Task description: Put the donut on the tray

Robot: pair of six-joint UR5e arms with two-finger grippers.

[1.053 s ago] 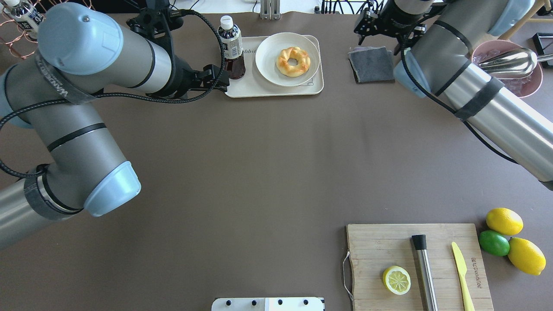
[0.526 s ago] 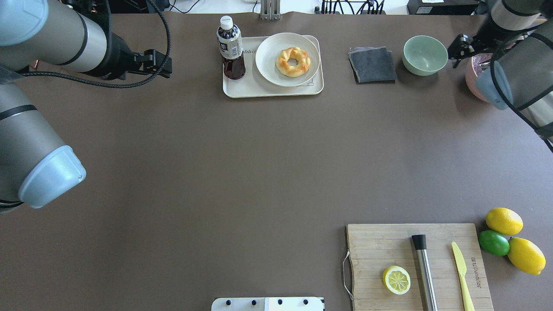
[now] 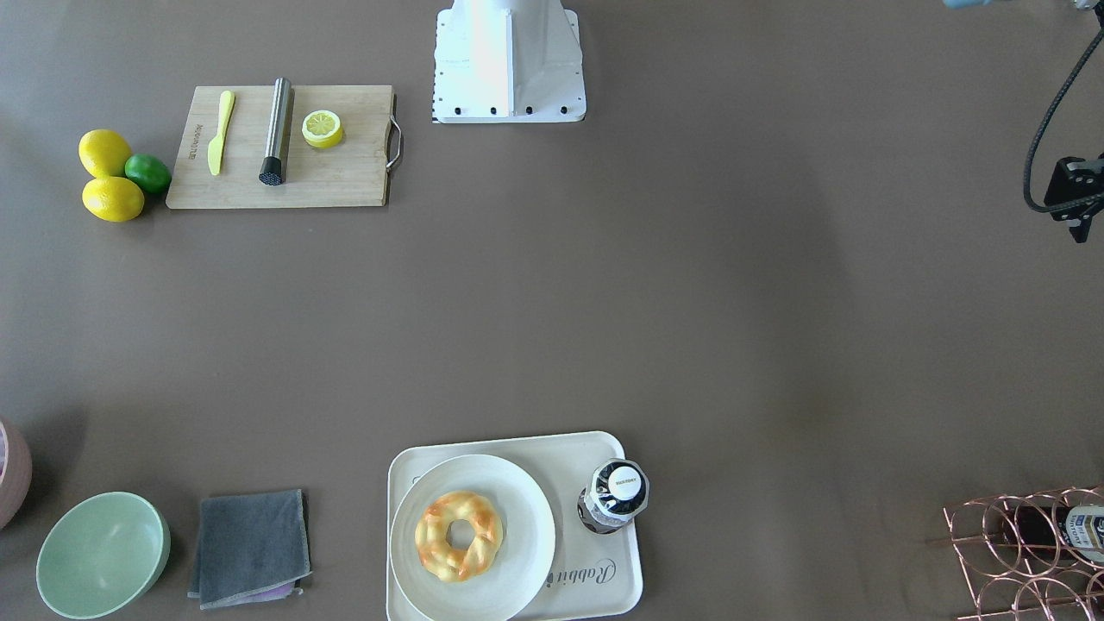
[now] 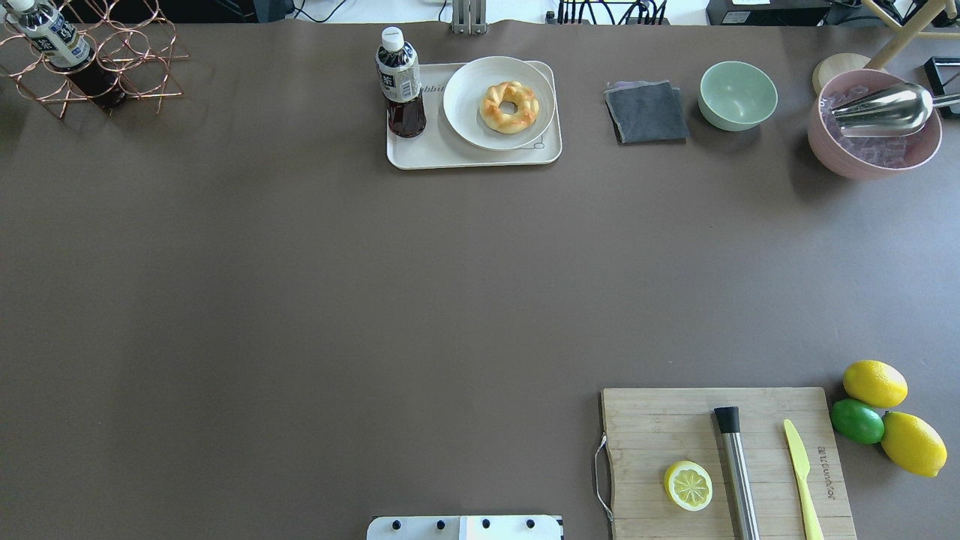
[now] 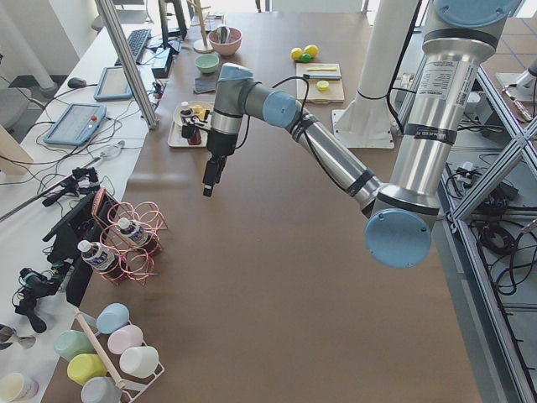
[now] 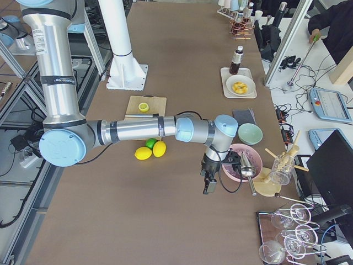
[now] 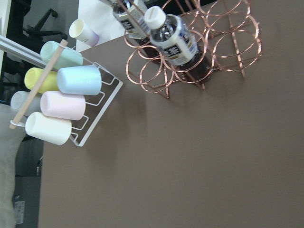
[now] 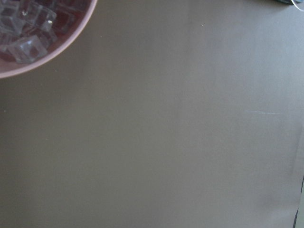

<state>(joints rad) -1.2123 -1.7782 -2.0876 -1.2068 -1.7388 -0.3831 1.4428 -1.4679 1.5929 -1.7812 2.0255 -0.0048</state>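
Note:
The donut (image 4: 509,106) lies on a round white plate (image 4: 469,112) that sits on the cream tray (image 4: 420,154) at the table's far middle. It also shows in the front view (image 3: 459,535), on the tray (image 3: 604,591) printed "Rabbit". Neither gripper shows in the overhead view. My left gripper (image 5: 207,186) hangs over the table's left end, far from the tray, and I cannot tell its state. My right gripper (image 6: 208,187) hangs beside the pink bowl at the right end, and I cannot tell its state. Neither wrist view shows fingers.
A dark drink bottle (image 4: 401,82) stands on the tray's left part. A grey cloth (image 4: 646,112), a green bowl (image 4: 738,95) and a pink bowl of ice (image 4: 874,161) lie to the right. A copper bottle rack (image 4: 97,52) stands far left. A wooden cutting board (image 4: 645,427) is near right.
Both arms have drawn back outward, the left to the left and the right to the right, and have left the overhead view. The donut, plate and tray have not moved.

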